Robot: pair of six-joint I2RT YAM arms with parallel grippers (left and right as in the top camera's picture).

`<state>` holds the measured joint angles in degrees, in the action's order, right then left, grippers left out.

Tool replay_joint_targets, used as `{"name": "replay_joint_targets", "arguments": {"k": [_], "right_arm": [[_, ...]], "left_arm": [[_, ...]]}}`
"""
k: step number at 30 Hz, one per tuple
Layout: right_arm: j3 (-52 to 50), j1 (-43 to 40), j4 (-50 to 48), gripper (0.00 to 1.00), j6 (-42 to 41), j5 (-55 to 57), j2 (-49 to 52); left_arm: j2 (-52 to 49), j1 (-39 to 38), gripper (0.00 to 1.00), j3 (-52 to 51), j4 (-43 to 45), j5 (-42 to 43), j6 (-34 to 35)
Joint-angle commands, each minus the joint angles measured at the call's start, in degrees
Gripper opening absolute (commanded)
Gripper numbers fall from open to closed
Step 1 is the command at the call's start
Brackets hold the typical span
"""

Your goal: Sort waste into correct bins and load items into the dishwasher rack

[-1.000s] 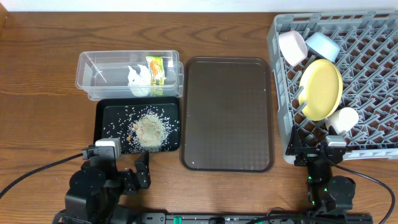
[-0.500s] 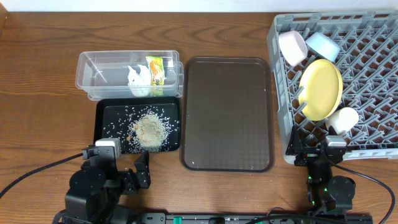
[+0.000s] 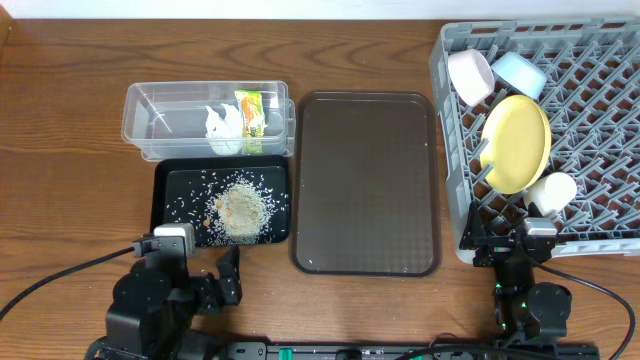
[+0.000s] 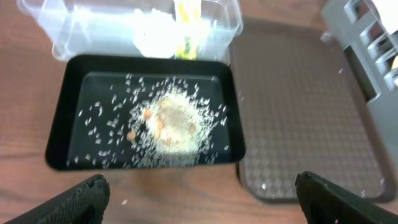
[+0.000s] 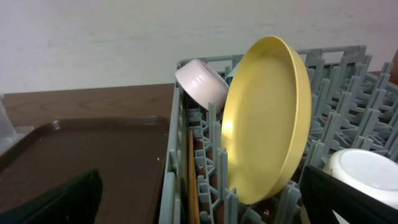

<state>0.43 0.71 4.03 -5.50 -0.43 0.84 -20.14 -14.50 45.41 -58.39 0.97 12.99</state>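
The grey dishwasher rack (image 3: pixel 600 120) at the right holds the yellow plate (image 3: pixel 516 143) on edge, the white bowl (image 3: pixel 470 76), the light blue bowl (image 3: pixel 520 72) and the small white cup (image 3: pixel 551 191). A wooden chopstick (image 5: pixel 193 180) lies along the rack's left wall. The clear tub (image 3: pixel 160 120) holds the snack wrapper (image 3: pixel 251 113) and the white paper wad (image 3: pixel 223 128). The black tray (image 3: pixel 160 200) holds rice scraps (image 3: pixel 240 207). My left gripper (image 4: pixel 199 202) is open and empty near the black tray's front edge. My right gripper (image 5: pixel 199 199) is open and empty at the rack's front left corner.
A large dark brown serving tray (image 3: pixel 365 180) lies between the bins and the rack. It also shows in the left wrist view (image 4: pixel 305 112). Both arm bases sit at the table's front edge.
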Motion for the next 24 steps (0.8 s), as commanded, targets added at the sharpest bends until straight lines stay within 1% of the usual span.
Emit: {"name": "replay_joint_targets", "arguments": {"k": [1, 4, 7, 10, 14, 20, 23, 24], "right_arm": [[-0.1, 1.4, 0.2, 0.99, 0.0, -0.2, -0.2], [-0.1, 1.4, 0.2, 0.99, 0.0, -0.2, -0.2], [-0.1, 1.4, 0.2, 0.99, 0.0, -0.2, -0.2], [-0.1, 1.4, 0.2, 0.99, 0.0, -0.2, -0.2], [-0.1, 1.4, 0.2, 0.99, 0.0, -0.2, -0.2], [-0.1, 1.4, 0.2, 0.99, 0.0, -0.2, -0.2], [-0.1, 1.4, 0.2, 0.99, 0.0, -0.2, -0.2], [-0.1, 1.4, 0.2, 0.99, 0.0, -0.2, -0.2]], "left_arm": [[0.6, 1.4, 0.98, -1.0, 0.4, -3.0, -2.5], [3.1, 5.6, 0.98, -4.5, 4.5, -3.1, -4.1], [7.7, 10.0, 0.98, -12.0, 12.7, -2.9, -4.4], [11.8, 12.3, 0.98, -19.9, 21.2, -2.9, -4.4], [16.0, 12.6, 0.98, -29.3, 33.2, -2.9, -4.4], [19.0, 12.6, 0.98, -40.8, 53.1, -3.0, -4.5], [20.1, 12.6, 0.98, -45.2, 60.0, -3.0, -4.9], [20.1, 12.6, 0.98, -45.2, 59.3, -2.9, -5.0]]}}
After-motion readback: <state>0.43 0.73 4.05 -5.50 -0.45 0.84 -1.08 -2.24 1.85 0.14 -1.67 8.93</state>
